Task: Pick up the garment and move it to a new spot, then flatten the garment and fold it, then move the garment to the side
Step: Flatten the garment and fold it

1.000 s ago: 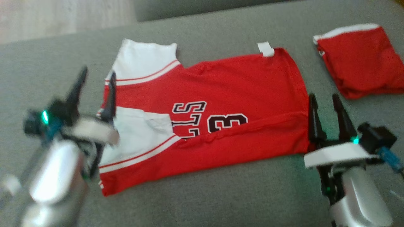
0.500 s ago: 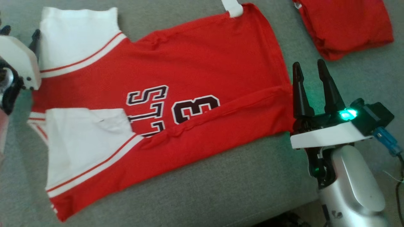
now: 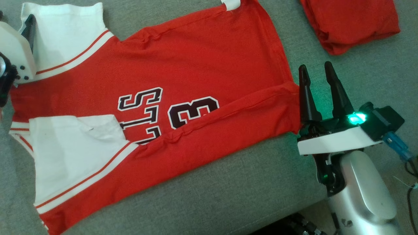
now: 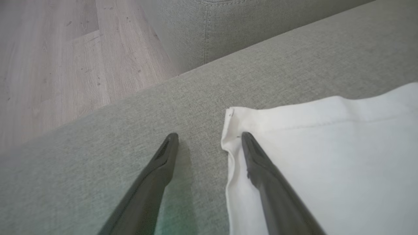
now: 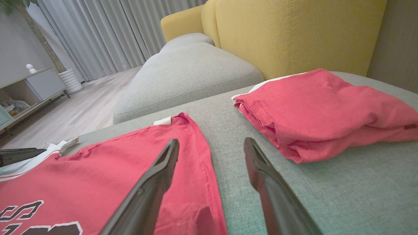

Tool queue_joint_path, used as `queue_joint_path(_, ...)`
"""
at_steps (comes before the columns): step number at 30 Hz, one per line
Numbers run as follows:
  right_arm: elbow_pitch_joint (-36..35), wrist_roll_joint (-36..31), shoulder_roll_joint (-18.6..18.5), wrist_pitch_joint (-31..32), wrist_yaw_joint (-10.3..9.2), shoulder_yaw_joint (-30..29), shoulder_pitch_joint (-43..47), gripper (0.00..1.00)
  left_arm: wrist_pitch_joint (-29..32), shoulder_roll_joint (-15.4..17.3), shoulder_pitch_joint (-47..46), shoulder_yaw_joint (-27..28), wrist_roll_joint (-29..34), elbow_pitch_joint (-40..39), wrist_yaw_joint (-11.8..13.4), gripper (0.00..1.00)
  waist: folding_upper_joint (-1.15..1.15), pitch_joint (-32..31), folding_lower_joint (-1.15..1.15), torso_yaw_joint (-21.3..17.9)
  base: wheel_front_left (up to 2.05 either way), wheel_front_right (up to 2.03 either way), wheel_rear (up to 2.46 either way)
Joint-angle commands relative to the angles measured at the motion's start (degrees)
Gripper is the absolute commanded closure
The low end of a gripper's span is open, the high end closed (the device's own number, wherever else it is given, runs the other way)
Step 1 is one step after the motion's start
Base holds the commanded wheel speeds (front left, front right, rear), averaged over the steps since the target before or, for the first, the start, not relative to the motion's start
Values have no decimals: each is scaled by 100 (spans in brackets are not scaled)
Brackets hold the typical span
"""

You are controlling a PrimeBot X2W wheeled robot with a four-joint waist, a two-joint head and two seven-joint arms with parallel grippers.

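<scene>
Now the left gripper [image 4: 209, 138] stands at the far white sleeve [image 4: 326, 147] of the red-and-white garment [image 3: 196, 65], having moved there from the middle of the neck end a second ago. The head camera has dipped too, so the shifted picture is no move of the cloth. The gripper's fingers are spread wide and empty, one over the sleeve's corner, one over the bare sofa cushion [image 3: 228, 195]. The right gripper [image 3: 315, 66], equally wide and empty, keeps its station at the hem's near corner. The garment lies flat across the cushion's middle, its near long side already turned in, which suggests the far side's fold comes next. No container is in play: the cushion alone carries it, with a folded red garment [image 3: 352, 23] at the far right corner.
</scene>
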Motion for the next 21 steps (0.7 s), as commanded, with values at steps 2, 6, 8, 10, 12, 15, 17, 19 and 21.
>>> queue_joint_path(2,-148,48,-19,-61,-4,132,-74,0,-10,249,-201,-2,-176,-29,11,0,0,17,0,-32,0,0,0)
queue_joint_path(6,-140,54,-19,-61,-4,149,-89,0,162,202,-196,-12,-584,114,10,0,0,30,0,-80,0,0,0)
queue_joint_path(8,-138,50,-19,-61,-4,136,-86,0,402,167,-152,-94,-785,145,10,83,0,24,0,-87,0,0,0)
queue_joint_path(10,-134,43,-19,-61,-4,124,-81,0,527,148,-116,-159,-902,100,10,100,0,16,0,-82,0,0,0)
queue_joint_path(12,-121,19,-19,-61,-4,83,-75,0,608,161,-80,-188,-1139,18,10,100,0,-5,0,-56,0,0,0)
queue_joint_path(15,-97,-59,-19,-61,-4,18,-92,0,414,182,-82,-175,-1280,-5,10,100,0,-75,0,16,0,0,0)
queue_joint_path(17,-80,-158,-19,-61,-4,-17,-125,0,211,166,-83,-233,-1282,-49,10,100,0,-143,0,93,0,0,0)
queue_joint_path(19,-46,-302,-19,-61,-4,-64,-178,0,-92,136,-101,-267,-1270,-107,10,100,0,-228,0,191,0,0,0)
queue_joint_path(21,7,-456,-19,-61,-4,-129,-242,0,-426,82,-116,-302,-1245,-184,10,100,0,-322,0,310,0,0,0)
